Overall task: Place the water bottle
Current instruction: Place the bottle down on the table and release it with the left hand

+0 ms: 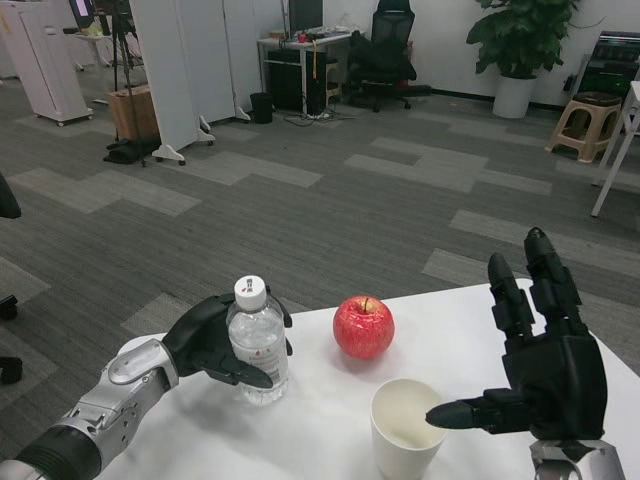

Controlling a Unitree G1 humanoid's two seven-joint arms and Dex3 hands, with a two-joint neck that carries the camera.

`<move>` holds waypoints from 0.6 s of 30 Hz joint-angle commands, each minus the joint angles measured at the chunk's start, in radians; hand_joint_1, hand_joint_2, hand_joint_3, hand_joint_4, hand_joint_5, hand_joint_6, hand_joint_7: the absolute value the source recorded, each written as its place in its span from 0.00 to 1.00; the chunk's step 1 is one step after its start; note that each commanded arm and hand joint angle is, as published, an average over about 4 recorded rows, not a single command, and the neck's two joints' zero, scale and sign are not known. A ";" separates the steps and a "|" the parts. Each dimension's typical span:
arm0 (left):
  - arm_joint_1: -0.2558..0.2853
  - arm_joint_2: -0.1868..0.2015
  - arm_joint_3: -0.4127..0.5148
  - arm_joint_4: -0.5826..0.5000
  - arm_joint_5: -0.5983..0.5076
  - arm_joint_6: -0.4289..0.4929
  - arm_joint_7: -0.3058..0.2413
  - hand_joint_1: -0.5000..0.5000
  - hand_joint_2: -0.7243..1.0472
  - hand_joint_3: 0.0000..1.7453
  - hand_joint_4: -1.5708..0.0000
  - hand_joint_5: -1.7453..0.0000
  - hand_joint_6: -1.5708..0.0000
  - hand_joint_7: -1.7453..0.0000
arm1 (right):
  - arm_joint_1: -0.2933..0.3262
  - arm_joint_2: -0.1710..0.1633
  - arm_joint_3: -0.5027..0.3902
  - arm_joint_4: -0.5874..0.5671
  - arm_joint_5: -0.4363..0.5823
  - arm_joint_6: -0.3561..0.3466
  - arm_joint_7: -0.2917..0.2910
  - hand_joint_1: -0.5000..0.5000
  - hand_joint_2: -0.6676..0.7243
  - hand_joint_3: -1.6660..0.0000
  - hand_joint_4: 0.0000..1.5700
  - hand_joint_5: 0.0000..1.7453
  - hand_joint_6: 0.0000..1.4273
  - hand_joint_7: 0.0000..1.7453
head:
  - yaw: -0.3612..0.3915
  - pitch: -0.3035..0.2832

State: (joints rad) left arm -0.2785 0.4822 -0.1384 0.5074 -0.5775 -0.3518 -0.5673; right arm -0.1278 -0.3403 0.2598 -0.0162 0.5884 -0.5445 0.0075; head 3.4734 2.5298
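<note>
While my left hand [215,345] wraps around the water bottle [258,345], the bottle stands upright on the white table [320,420], at the near left part of it. My fingers curl round the clear body from the left side, one dark fingertip crossing in front of the lower half, and the white cap and a small label on the front show above and beside them. The base of the bottle looks to be touching the tabletop, though I cannot say for sure.

Just right of the bottle, a little farther back, sits a red apple [363,327], apart from both hands. Nearer to me and to the right of the apple stands a white paper cup [406,428], upright with its mouth open.

My right hand [545,375] hangs over the near right of the table with its fingers spread and pointing up, holding nothing; its thumb reaches left toward the rim of the cup, close to it.

Beyond the far edge lies grey carpeted floor [330,190], with white partition panels [190,60] at the far left and a potted plant [520,45] at the far right.
</note>
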 commanded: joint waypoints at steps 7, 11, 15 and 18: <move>0.004 0.023 -0.018 -0.005 -0.018 0.010 0.001 0.00 1.00 0.05 1.00 0.79 0.99 0.86 | -0.019 0.008 0.003 0.010 0.002 0.001 0.003 0.04 0.41 1.00 0.00 0.00 0.00 0.00 | 0.001 -0.004; 0.007 0.026 -0.020 -0.011 -0.031 0.011 0.001 0.00 1.00 0.05 1.00 0.88 1.00 0.90 | -0.021 0.009 0.003 0.010 0.002 0.002 0.003 0.04 0.41 1.00 0.00 0.00 0.00 0.00 | 0.002 -0.004; 0.011 0.029 -0.020 -0.015 -0.045 0.009 0.004 0.00 1.00 0.05 1.00 0.88 1.00 0.93 | -0.020 0.009 0.003 0.010 0.002 0.002 0.003 0.04 0.41 1.00 0.00 0.00 0.00 0.00 | 0.003 -0.004; 0.014 0.032 -0.020 -0.022 -0.054 0.007 0.009 0.00 1.00 0.05 1.00 0.85 1.00 0.96 | -0.020 0.009 0.003 0.010 0.002 0.002 0.003 0.04 0.41 1.00 0.00 0.00 0.00 0.00 | 0.004 -0.006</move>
State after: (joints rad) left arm -0.2729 0.4918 -0.1578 0.4996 -0.6197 -0.3455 -0.5664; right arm -0.1287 -0.3357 0.2614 -0.0070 0.5879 -0.5444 0.0075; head 3.4769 2.5248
